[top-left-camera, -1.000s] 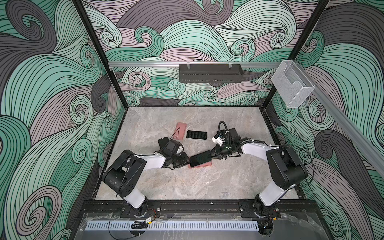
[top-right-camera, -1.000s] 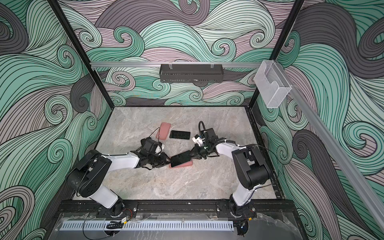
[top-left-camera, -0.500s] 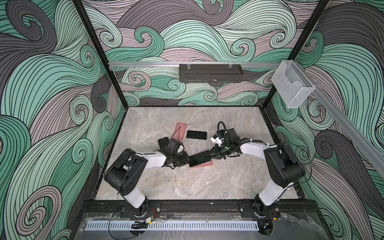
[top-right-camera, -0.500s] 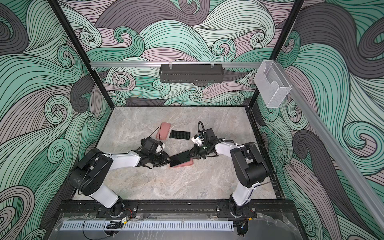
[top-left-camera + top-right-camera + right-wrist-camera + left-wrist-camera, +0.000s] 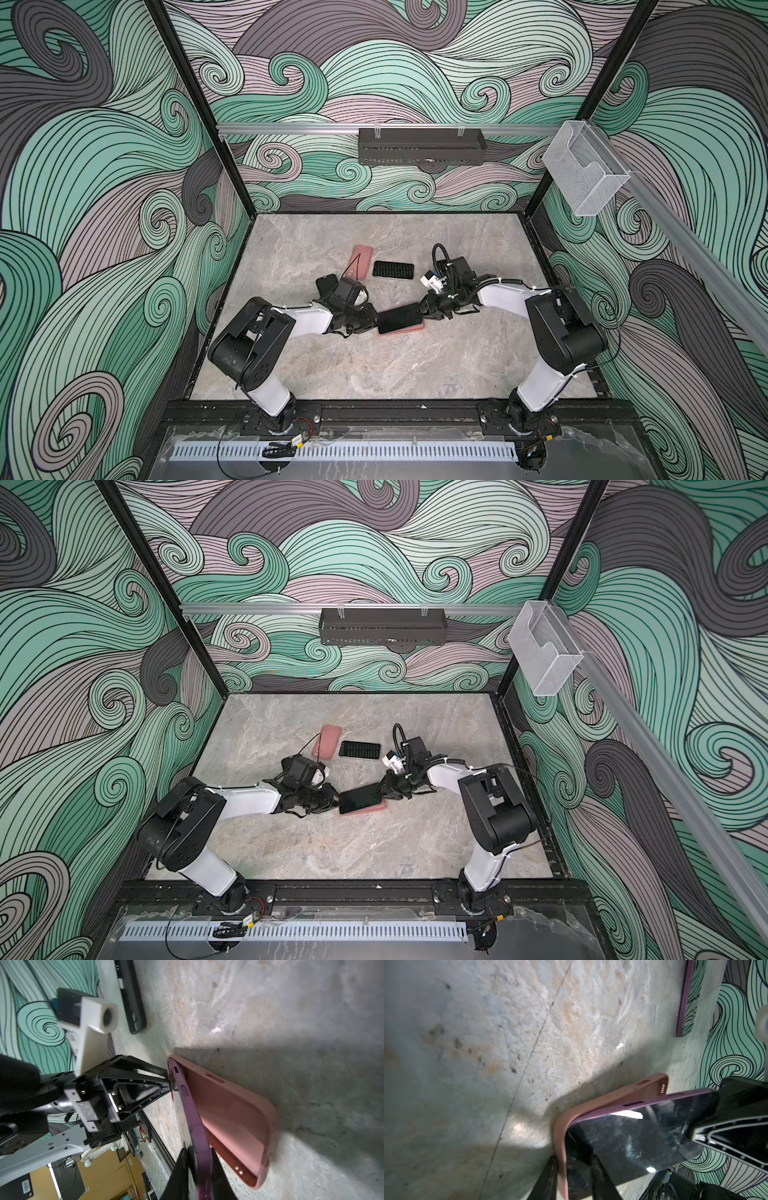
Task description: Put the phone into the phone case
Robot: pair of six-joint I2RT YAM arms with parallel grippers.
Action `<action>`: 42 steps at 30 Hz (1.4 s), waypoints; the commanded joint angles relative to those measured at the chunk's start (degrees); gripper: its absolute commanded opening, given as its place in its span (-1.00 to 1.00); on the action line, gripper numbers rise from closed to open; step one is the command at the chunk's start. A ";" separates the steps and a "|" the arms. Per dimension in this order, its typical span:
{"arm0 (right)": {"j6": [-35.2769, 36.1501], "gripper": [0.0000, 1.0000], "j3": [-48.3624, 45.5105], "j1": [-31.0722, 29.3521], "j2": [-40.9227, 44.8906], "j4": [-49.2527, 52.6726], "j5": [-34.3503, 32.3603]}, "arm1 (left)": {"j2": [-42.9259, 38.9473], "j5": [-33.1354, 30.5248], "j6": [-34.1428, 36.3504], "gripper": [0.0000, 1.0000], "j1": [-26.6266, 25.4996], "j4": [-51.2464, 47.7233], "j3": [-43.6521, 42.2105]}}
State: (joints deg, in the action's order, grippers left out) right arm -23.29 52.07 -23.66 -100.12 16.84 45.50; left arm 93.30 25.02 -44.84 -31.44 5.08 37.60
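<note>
Looks like left gripper [image 5: 372,322] is part open around one end wall of the pink silicone phone case [image 5: 232,1109], right gripper [image 5: 423,311] pinches the black purple-edged phone [image 5: 633,1136], seated at the left gripper, tilted up at the right gripper: I'd lower it square to the rim, then press in.

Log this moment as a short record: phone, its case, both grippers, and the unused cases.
phone: tilted, one end seated in the pink case, other end raised
pink case: beneath the phone, on the table, open side up
left gripper: part open, fingers astride the pink case's wall at the seated end
right gripper: fingers on either side of the phone's raised end
spare pink case: flat, farther back, untouched
black case: flat, beside the spare pink case
task state: phone not yet fully in
</note>
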 commanded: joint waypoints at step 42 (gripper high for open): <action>2.64 -0.21 5.75 -7.99 -2.42 14.70 -20.89 | 1.97 -2.67 0.11 -0.56 -0.81 0.73 -1.63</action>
State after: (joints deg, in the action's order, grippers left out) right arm -22.02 57.49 -30.46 -101.30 29.23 27.97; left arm 94.15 24.43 -44.77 -31.44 6.87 37.32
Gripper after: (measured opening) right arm 0.393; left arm 0.219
